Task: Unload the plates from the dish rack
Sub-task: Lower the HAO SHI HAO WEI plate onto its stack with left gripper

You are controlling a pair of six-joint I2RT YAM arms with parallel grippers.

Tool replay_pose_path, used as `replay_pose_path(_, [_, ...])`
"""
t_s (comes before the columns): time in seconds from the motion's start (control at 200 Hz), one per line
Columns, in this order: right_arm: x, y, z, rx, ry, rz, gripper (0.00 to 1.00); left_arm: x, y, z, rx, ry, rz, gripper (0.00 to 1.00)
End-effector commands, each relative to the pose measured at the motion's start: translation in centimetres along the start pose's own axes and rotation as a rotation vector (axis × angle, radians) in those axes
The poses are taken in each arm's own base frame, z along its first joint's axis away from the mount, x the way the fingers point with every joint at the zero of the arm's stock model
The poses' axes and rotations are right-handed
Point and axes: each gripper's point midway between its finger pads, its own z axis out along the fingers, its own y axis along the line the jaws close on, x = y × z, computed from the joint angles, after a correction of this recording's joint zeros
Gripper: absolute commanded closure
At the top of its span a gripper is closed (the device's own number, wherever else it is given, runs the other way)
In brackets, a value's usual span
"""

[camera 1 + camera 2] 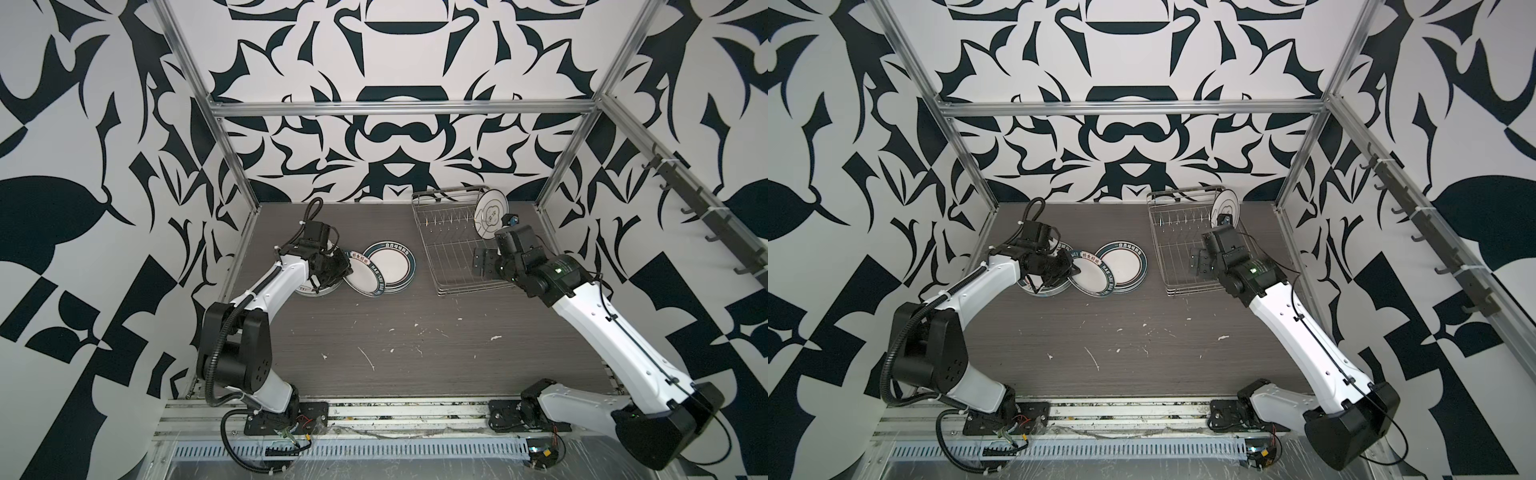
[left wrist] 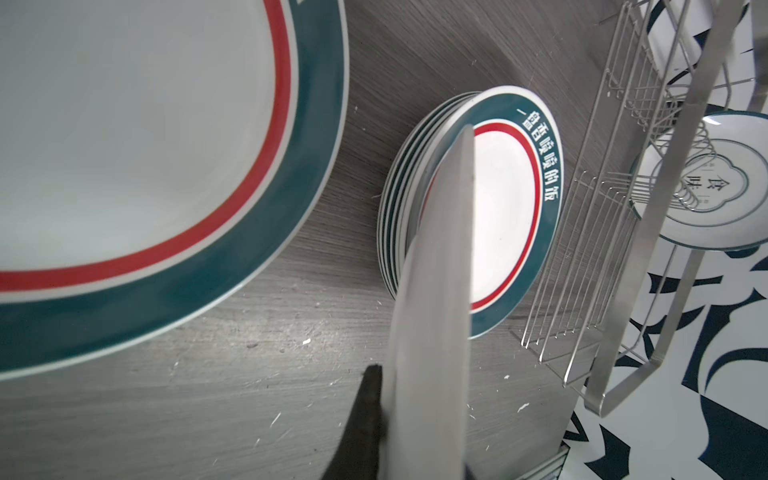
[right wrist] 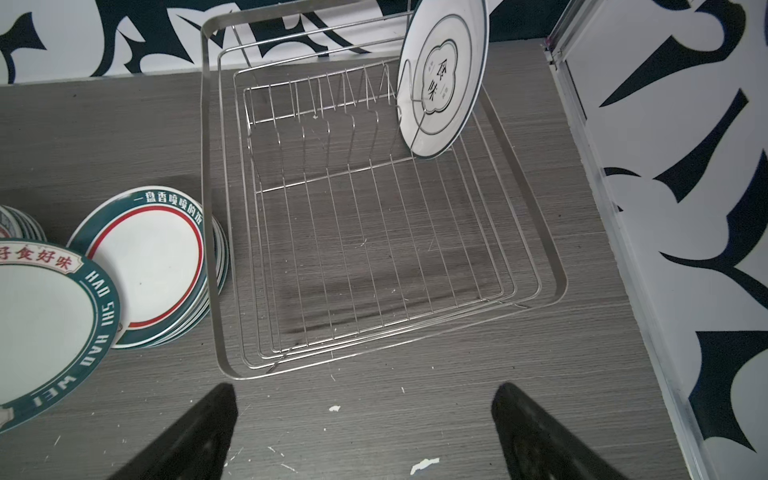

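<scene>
The left pincer (image 1: 337, 270) is clamped narrow on the rim of a round white ceramic plate with a broad dark teal border, the held plate (image 3: 45, 328); its border reads "HAO SHI HAO WEI" and a red banner shows "食好味", with the first character cut off; it sits tilted between two stacks on the dark grey wood-grain surface (image 1: 395, 332). The right stack (image 1: 392, 270) of teal-rimmed, red-ringed plates carries the white lettering "一盘香喷喷的饭"; the left stack (image 1: 307, 289) lies under the left arm's wrist, its writing hidden. The rectangular dish rack of shiny silver wire (image 1: 453, 266) stands towards the far right of the surface; one last plate (image 1: 491, 214), white with a thin dark rim and a cloud-shaped emblem reading "食味", stands upright among the prongs at its far right corner. The right pincer (image 3: 365, 399) hovers spread wide, holding nothing, by the rack's near end, apart from the last plate.
</scene>
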Motion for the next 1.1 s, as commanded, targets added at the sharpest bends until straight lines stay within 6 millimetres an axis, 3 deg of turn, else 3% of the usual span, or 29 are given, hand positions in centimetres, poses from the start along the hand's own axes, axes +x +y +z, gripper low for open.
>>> replay_pose_path(0.0, [-0.6, 0.6, -0.6, -0.051, -0.04, -0.005, 0.0, -0.7, -0.8, 0.5, 0.006, -0.008, 0.005, 1.0])
replay_pose_path(0.14, [-0.4, 0.8, -0.6, -0.073, -0.04, -0.012, 0.0, -0.7, -0.9, 1.6, -0.005, 0.003, 0.002, 1.0])
replay_pose_path(0.24, [-0.2, 1.0, -0.6, -0.086, -0.037, -0.021, 0.0, -0.7, -0.9, 2.2, -0.013, 0.013, -0.002, 0.92])
replay_pose_path(0.615, [0.5, 0.8, -0.5, -0.087, -0.032, -0.035, 0.0, -0.6, -1.1, 4.5, -0.042, 0.049, -0.006, 0.75])
replay_pose_path(1.095, [1.5, 0.3, 0.2, -0.078, -0.005, -0.032, 0.0, -0.7, -1.4, 5.7, -0.1, 0.058, 0.004, 0.53])
